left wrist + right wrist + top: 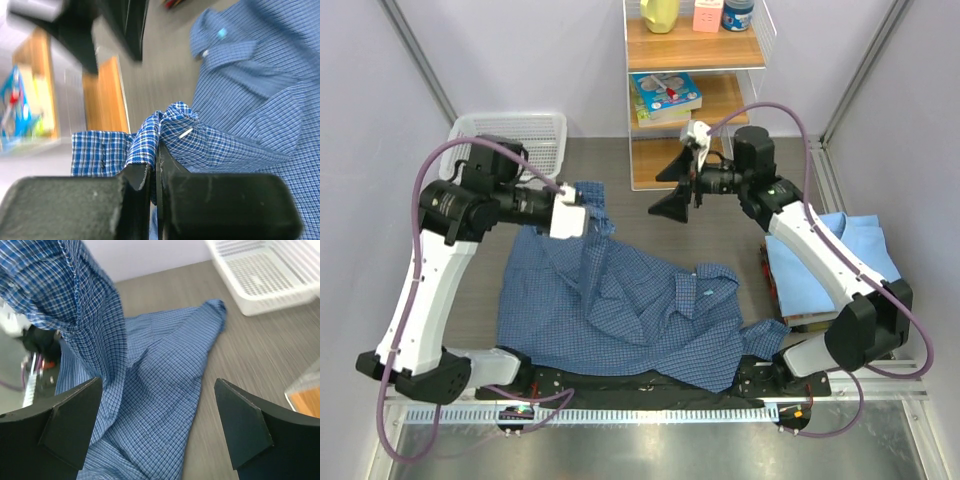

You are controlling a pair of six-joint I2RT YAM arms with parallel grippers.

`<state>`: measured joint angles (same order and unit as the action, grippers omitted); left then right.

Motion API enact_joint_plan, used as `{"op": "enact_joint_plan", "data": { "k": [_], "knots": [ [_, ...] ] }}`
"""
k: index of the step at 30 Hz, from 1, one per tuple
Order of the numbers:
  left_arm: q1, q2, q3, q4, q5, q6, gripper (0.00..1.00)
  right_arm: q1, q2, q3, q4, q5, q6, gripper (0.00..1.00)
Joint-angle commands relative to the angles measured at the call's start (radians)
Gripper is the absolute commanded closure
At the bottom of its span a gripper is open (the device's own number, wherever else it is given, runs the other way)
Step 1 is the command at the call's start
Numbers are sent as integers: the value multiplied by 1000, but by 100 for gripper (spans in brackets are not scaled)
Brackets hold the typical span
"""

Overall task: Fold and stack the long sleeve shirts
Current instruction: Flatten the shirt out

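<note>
Dark blue checked shirt (630, 300) lay crumpled and unfolded across the middle of the tabletop (720, 240), collar toward the right. Its far-left part was lifted off the surface. Left claw (155, 165) was clamped on a bunched fold of that raised cloth. Right claw (672, 186) hung above the far side of the tabletop, fingers wide apart, holding nothing.

Light blue shirt (855, 245) sat already folded at the right edge, partly under the right arm.

Step judged to be in hand: spreading the checked shirt flat before folding. To do it well, the pinch should sit deep in the fold so it cannot slip. The open claw should take a second corner, and the two should then draw apart until the wrinkles go.

Count: two shirts, two claws, one white mesh basket (520, 135) at the far left, one shelf unit (695, 90) behind.
</note>
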<state>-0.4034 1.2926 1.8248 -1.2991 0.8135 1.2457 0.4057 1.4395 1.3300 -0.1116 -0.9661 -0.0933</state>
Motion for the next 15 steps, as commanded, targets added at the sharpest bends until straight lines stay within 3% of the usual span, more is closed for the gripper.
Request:
{"op": "enact_joint_plan", "data": {
  "k": [1,5,8,9,11,12,14,15],
  "knots": [
    [-67,-134,-83,-362,174,126,100,68,41,66,-62,-112,-295,0],
    [-124,-236,-293,-358,298,100,99,151,110,132,-226,-140,-520,0],
    [-143,-274,-366,-342,338,38,99,215,148,198,-374,-167,-644,0],
    [-143,-283,-377,-341,346,12,100,252,163,233,-505,-184,-707,0],
    [-144,-292,-390,-347,360,6,99,301,174,265,-700,-194,-998,0],
    [-144,-299,-401,-347,360,3,100,353,185,284,-899,-189,-1107,0],
    [-144,-315,-409,-347,342,3,99,390,200,297,-1031,-181,-1300,0],
    [-146,-319,-412,-354,337,9,100,413,211,307,-1078,-183,-1313,0]
  ]
}}
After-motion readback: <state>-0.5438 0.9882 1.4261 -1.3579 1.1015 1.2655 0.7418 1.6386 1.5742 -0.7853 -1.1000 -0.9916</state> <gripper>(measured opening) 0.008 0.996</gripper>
